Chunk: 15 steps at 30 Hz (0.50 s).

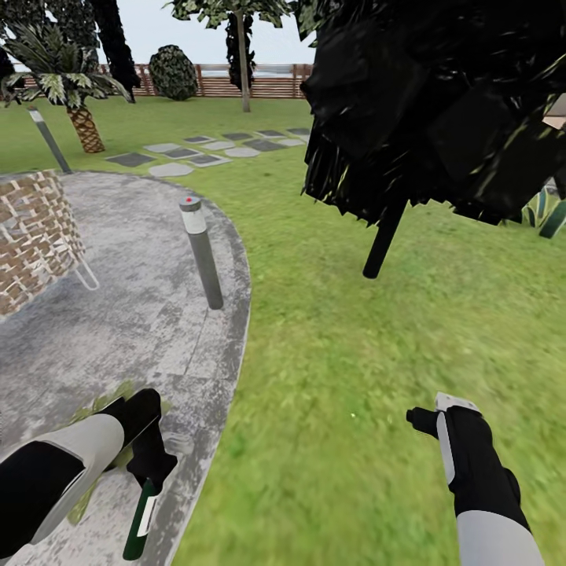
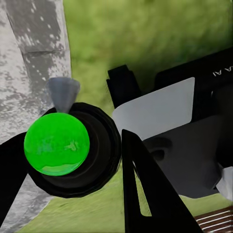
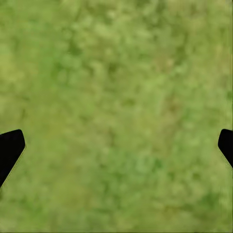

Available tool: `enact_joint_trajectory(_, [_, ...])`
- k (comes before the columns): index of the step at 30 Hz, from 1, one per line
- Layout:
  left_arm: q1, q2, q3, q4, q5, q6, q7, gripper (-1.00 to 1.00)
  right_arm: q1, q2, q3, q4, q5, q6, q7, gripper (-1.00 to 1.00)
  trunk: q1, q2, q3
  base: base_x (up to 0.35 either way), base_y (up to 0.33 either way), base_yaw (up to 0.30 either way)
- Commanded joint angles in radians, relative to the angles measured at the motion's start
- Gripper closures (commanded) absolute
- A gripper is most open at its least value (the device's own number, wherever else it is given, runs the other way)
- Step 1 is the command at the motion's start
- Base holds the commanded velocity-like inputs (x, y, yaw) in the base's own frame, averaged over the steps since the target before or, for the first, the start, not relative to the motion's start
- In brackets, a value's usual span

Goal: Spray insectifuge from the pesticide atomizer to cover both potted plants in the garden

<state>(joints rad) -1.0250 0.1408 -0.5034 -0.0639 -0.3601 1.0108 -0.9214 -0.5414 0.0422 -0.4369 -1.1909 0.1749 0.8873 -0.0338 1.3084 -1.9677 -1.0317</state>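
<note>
The pesticide atomizer (image 1: 140, 520), a dark green bottle with a white label, hangs downward from my left gripper (image 1: 149, 475), which is shut on it near the patio's edge. In the left wrist view the atomizer (image 2: 56, 143) appears end-on as a bright green disc in a black ring, with a black finger (image 2: 145, 194) beside it. Pointed green leaves of one potted plant (image 1: 101, 405) poke out from behind my left forearm; its pot is hidden. My right gripper (image 1: 420, 420) hovers over the lawn, open, its fingertips (image 3: 10, 145) wide apart above bare grass.
A grey bollard lamp (image 1: 201, 251) stands on the patio (image 1: 118, 314) rim ahead. A brick-patterned piece of furniture (image 1: 31, 232) is at left. A dark tree (image 1: 440, 110) with a thin trunk (image 1: 385, 240) looms right. Stepping stones (image 1: 204, 149), a palm (image 1: 79, 118) and a wooden fence (image 1: 267, 82) lie beyond.
</note>
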Motion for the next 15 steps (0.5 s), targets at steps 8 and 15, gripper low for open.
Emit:
enact_joint_trajectory(8, [0.012, 0.000, 0.000, -0.002, -0.011, 0.005, -0.009, 1.00, -0.001, 0.001, 0.000, 0.000, 0.004, 0.004, 0.002, -1.00, 0.000, 0.000, -0.011, 0.091, -0.076, 0.197])
enact_joint_trajectory(15, [0.013, 0.000, 0.000, -0.002, -0.011, 0.005, -0.009, 1.00, -0.001, 0.001, 0.000, 0.000, 0.004, 0.004, 0.002, -1.00, 0.000, 0.000, -0.020, 0.001, -0.001, 0.198])
